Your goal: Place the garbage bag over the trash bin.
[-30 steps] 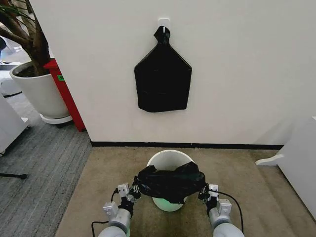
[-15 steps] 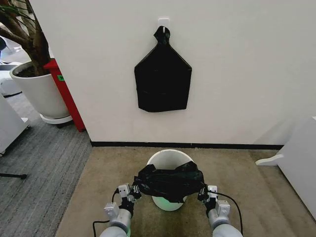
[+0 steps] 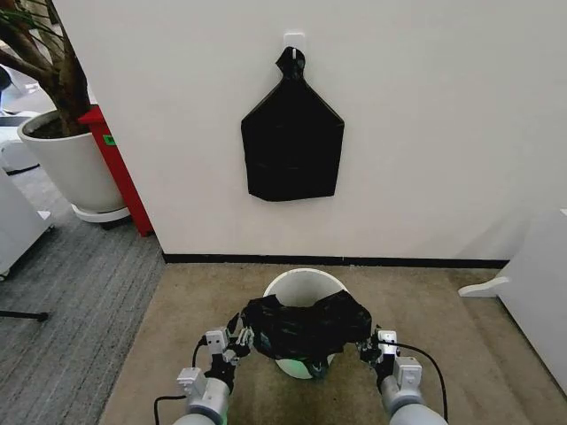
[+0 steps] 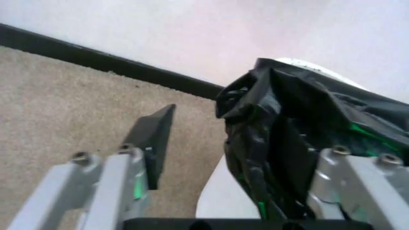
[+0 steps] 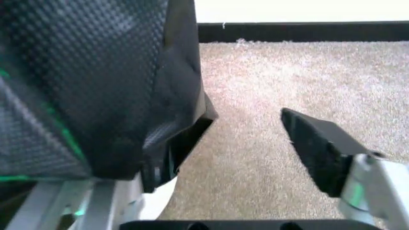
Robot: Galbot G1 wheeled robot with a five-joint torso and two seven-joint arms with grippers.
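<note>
The trash bin, a small round cream-white bucket, stands on the carpet by the wall. The garbage bag, glossy black film, is stretched across the bin's near half, between my two grippers. My left gripper is at the bag's left end and my right gripper at its right end. In the left wrist view the garbage bag hangs against one finger while the other finger stands free and apart. The right wrist view is alike: bag film covers one finger, and the free finger is wide of it. Both grippers are open.
A flat black sheaf hangs from a hook on the wall above the bin. A large white planter and a red panel stand at the left. White furniture edges the right. Beige carpet surrounds the bin.
Both arms have drawn slightly apart and toward me. The bag hangs a little lower at its front edge.
</note>
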